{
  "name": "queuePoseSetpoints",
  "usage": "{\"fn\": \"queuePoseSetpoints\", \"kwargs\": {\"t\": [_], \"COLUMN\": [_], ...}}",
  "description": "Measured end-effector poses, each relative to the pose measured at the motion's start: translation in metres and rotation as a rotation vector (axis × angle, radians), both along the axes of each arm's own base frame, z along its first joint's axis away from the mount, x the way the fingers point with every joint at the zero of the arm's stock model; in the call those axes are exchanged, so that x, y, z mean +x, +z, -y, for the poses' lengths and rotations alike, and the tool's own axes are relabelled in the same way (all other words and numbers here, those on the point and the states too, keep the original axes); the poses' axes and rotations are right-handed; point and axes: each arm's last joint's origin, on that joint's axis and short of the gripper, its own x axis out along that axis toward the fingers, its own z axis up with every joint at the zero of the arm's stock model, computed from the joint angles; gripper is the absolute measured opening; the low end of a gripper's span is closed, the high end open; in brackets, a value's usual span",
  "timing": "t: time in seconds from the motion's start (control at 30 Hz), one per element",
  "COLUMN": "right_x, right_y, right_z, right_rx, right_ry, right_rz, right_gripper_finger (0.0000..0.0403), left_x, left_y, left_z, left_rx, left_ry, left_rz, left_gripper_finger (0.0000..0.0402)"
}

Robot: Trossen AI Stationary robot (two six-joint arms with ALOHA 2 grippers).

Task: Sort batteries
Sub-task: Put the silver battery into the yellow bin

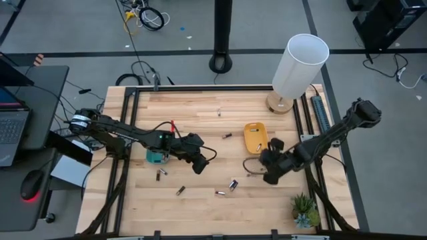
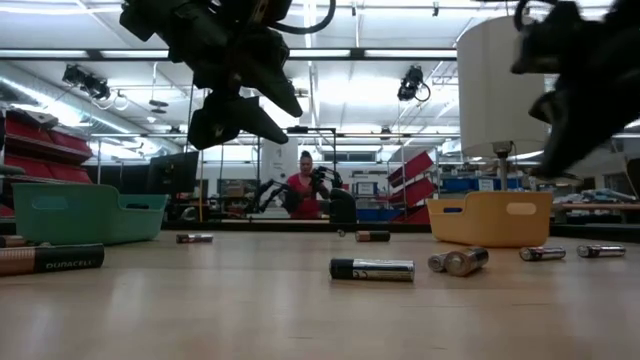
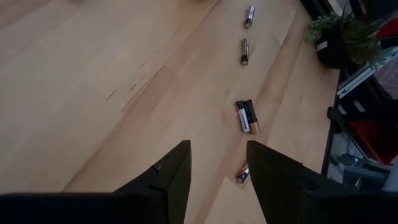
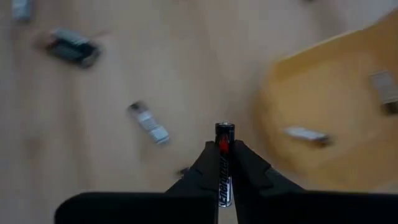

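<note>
1. The right arm reaches in from the surface's right edge, and the right gripper [image 4: 224,163] is raised above the wood beside the yellow tray [image 1: 255,137]; it is clenched on a black battery [image 4: 224,138] with a red band, which stands up between the fingertips
2. The left arm stretches across from the left side, its left gripper [image 3: 217,163] hanging above the middle of the surface [image 1: 200,113] with its fingers spread and nothing between them
3. Loose batteries [image 1: 232,185] lie scattered over the front half of the wood: a touching pair [image 3: 247,116] past the left gripper, single cells farther along, more near the green tray [image 1: 155,158]
4. Two cells lie inside the yellow tray, seen from the right wrist
5. The green tray sits just under the left arm's forearm, partly covered by it
6. A white-shaded lamp [image 1: 298,68] stands at the far right corner, a small potted plant [image 1: 305,210] at the near right corner
7. A person in a red top [image 2: 303,190] stands in the room beyond the surface
</note>
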Motion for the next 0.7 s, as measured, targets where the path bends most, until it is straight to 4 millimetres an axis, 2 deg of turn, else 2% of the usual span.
{"fn": "queuePoseSetpoints", "kwargs": {"t": [0.2, 0.43, 0.57, 0.7], "right_x": [0.013, 0.02, 0.021, 0.02], "right_y": [0.016, 0.017, 0.018, 0.021], "right_z": [0.031, 0.065, 0.071, 0.065], "right_rx": [-0.129, -0.167, -0.107, 0.001], "right_ry": [-0.033, -0.13, -0.139, -0.082], "right_rz": [0.028, 0.0, 0.001, 0.006], "right_gripper_finger": [0.003, 0.0064, 0.0096, 0.0114], "left_x": [0.0, 0.002, 0.002, 0.001], "left_y": [0.0, 0.003, 0.004, 0.004], "left_z": [0.0, 0.001, 0.006, 0.01], "left_rx": [-0.031, -0.087, -0.096, -0.097], "left_ry": [0.027, 0.065, 0.046, 0.031], "left_rz": [0.002, 0.03, 0.04, 0.033], "left_gripper_finger": [0.0167, 0.0167, 0.0167, 0.0167]}}
